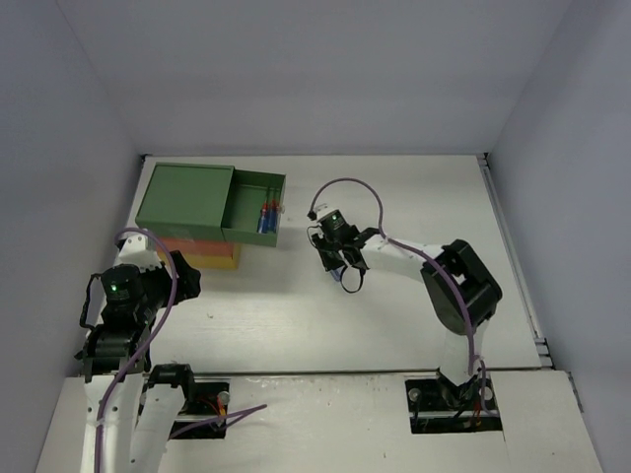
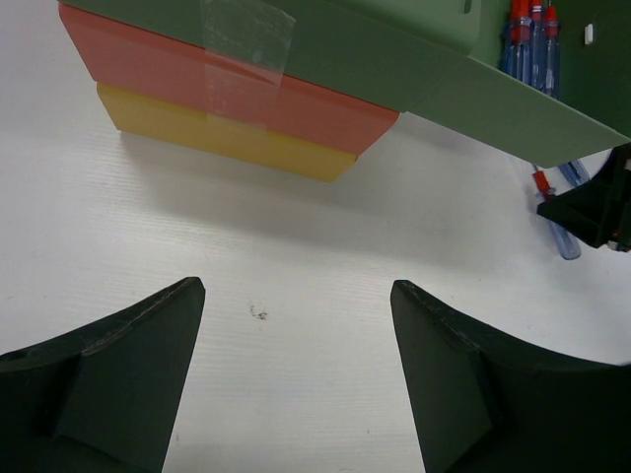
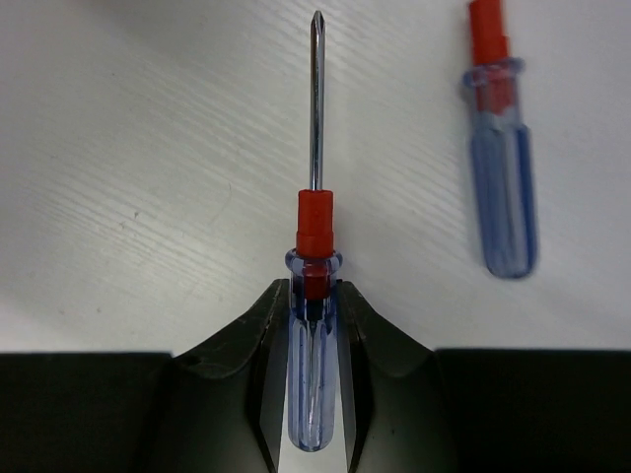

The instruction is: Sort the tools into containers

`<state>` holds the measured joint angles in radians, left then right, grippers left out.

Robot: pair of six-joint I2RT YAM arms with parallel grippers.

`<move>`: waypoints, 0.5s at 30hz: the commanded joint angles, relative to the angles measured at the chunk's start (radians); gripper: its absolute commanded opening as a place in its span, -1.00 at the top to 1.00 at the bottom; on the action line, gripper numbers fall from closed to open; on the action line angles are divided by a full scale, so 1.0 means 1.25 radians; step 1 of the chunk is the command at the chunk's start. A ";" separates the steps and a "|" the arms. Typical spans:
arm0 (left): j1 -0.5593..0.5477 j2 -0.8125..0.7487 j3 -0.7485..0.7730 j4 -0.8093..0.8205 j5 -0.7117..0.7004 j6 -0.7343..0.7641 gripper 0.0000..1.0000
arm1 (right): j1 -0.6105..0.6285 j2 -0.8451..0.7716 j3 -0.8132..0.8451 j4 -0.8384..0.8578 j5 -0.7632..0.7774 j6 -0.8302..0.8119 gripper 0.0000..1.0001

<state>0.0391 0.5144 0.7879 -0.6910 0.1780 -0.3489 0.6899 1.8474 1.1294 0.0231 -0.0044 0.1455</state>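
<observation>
My right end effector [image 3: 314, 340] grips a screwdriver [image 3: 314, 296] by its handle, a second screwdriver [image 3: 503, 177] lying beside it; left end effector [image 2: 296, 379] open above bare worktop [image 2: 296, 256].

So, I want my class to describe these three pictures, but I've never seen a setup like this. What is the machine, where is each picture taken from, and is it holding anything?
These are two robot arms bolted at the near edge of a white table. The overhead picture looks down from above and behind them. The other two come from small cameras on each wrist, so each shows its own black two-finger tool.

The right tool is shut on a small screwdriver with a clear blue handle and red collar. A second matching screwdriver lies loose on the table beside it.

The left tool is open and holds nothing.

At the table's far left stands a small cabinet of stacked drawers: the green top drawer is pulled open with similar screwdrivers inside; the orange-red drawer and yellow drawer below are shut.
</observation>
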 commanded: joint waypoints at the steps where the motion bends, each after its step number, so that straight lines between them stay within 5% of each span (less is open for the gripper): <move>1: -0.002 0.011 0.009 0.052 -0.001 -0.007 -0.47 | -0.021 -0.209 0.023 0.021 0.050 0.075 1.00; 7: -0.002 0.009 0.010 0.052 -0.002 -0.006 -0.48 | -0.007 -0.259 0.182 0.028 -0.039 0.163 1.00; 15: -0.003 0.003 0.008 0.051 -0.005 -0.008 -0.47 | 0.024 -0.114 0.379 0.098 -0.117 0.299 1.00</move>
<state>0.0391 0.5140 0.7879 -0.6907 0.1780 -0.3489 0.7009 1.6118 1.5196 0.0600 -0.0885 0.3949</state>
